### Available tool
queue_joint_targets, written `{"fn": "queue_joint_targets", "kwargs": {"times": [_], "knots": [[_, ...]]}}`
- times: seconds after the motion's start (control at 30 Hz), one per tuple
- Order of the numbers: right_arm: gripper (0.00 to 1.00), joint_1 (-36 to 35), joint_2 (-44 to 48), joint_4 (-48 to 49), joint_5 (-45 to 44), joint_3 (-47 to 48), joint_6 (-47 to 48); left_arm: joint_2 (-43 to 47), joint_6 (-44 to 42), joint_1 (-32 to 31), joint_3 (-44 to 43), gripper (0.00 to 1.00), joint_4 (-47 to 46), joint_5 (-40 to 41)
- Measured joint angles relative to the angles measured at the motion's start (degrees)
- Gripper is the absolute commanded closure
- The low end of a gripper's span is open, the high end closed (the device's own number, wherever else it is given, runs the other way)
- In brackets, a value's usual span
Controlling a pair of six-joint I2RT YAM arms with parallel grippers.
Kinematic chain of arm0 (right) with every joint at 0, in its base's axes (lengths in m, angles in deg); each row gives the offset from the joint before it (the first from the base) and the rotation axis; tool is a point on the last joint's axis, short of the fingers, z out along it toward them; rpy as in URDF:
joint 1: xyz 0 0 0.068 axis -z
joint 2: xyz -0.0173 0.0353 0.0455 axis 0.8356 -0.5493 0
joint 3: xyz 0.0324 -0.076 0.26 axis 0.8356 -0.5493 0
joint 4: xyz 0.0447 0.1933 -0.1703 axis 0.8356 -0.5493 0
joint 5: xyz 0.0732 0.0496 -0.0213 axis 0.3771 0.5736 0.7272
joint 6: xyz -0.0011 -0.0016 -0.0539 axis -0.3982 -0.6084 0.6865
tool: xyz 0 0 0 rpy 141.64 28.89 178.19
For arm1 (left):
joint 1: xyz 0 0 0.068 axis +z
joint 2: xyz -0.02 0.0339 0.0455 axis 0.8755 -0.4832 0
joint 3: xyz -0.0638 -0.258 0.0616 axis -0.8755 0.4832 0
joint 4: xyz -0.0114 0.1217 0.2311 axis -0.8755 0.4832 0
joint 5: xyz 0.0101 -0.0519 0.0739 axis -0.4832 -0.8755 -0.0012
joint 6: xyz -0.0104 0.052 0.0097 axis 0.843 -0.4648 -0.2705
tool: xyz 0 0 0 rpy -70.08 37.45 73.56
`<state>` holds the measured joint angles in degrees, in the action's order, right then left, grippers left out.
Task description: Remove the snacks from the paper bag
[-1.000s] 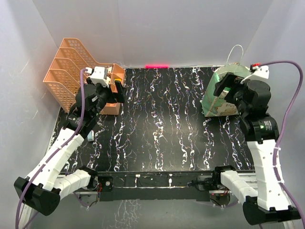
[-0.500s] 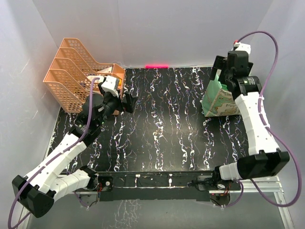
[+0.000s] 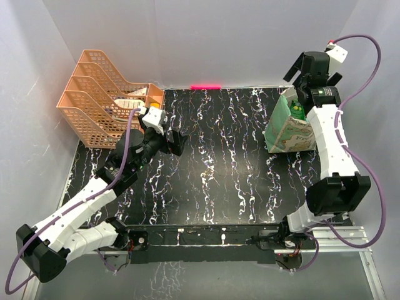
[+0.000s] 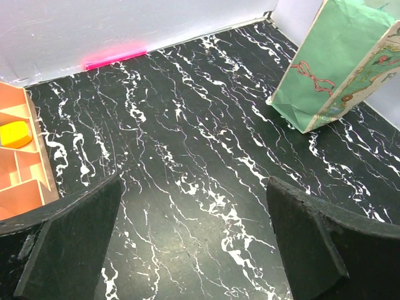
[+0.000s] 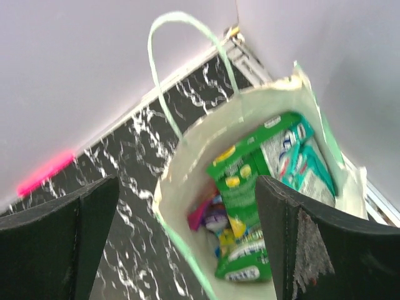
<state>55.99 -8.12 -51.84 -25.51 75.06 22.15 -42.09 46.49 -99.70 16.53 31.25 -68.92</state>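
The paper bag [image 3: 286, 130] stands upright at the table's back right corner, cream with mint-green sides [image 4: 325, 59]. My right gripper [image 3: 305, 76] hangs above its mouth, open, with nothing between its fingers [image 5: 187, 181]. Down inside the paper bag [image 5: 184, 165] lie the snacks: a green packet [image 5: 240, 206] against a teal one [image 5: 306, 159], with purple and pink ones [image 5: 212, 215] deeper. A looped string handle [image 5: 187, 19] sticks up. My left gripper [image 3: 177, 142] hovers open and empty over bare table [image 4: 194, 181], left of centre and far from the bag.
A peach mesh tray rack [image 3: 94, 100] stands at the back left, with a yellow item [image 4: 14, 133] in a compartment. A pink strip [image 3: 206, 85] runs along the foot of the back wall. White walls close in on the bag at the corner.
My right arm has moved from in front of the bag to above its mouth, looking down inside. My left gripper has drawn away from the rack toward the table's middle.
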Motion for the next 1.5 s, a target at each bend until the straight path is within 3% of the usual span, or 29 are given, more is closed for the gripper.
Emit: {"fn": "queue_joint_targets", "kwargs": {"times": [0.13, 0.4, 0.63, 0.83, 1.07, 1.27, 1.5], "knots": [[0.19, 0.7, -3.7, 5.4, -1.8, 2.0, -0.1, 0.2, 0.1, -0.9, 0.6, 0.02, -0.7, 0.2], [0.20, 0.6, -10.8, 11.0, -3.4, 6.3, 0.6, 1.2, 0.1, -1.9, 0.9, 0.02, -1.1, 1.4], [0.31, 2.4, -16.7, 13.7, -3.7, 9.1, 3.3, 2.1, 0.0, -2.1, 0.9, 0.02, -1.3, 2.2], [0.52, 3.4, -22.2, 14.9, 0.4, 11.3, 6.1, 2.3, 0.0, -2.1, 0.9, 0.02, -1.5, 2.8], [0.91, 3.3, -23.0, 15.1, 6.8, 11.3, 8.4, 2.3, 0.0, -2.1, 0.9, 0.02, -1.5, 2.8], [0.93, 3.5, -21.4, 15.1, 14.5, 9.0, 10.6, 2.0, 0.0, -2.1, 0.9, 0.02, -1.5, 2.8], [0.93, 3.7, -11.7, 14.0, 26.2, 0.6, 11.7, 0.6, 0.0, -2.1, 0.9, 0.02, -1.5, 2.9]]}}
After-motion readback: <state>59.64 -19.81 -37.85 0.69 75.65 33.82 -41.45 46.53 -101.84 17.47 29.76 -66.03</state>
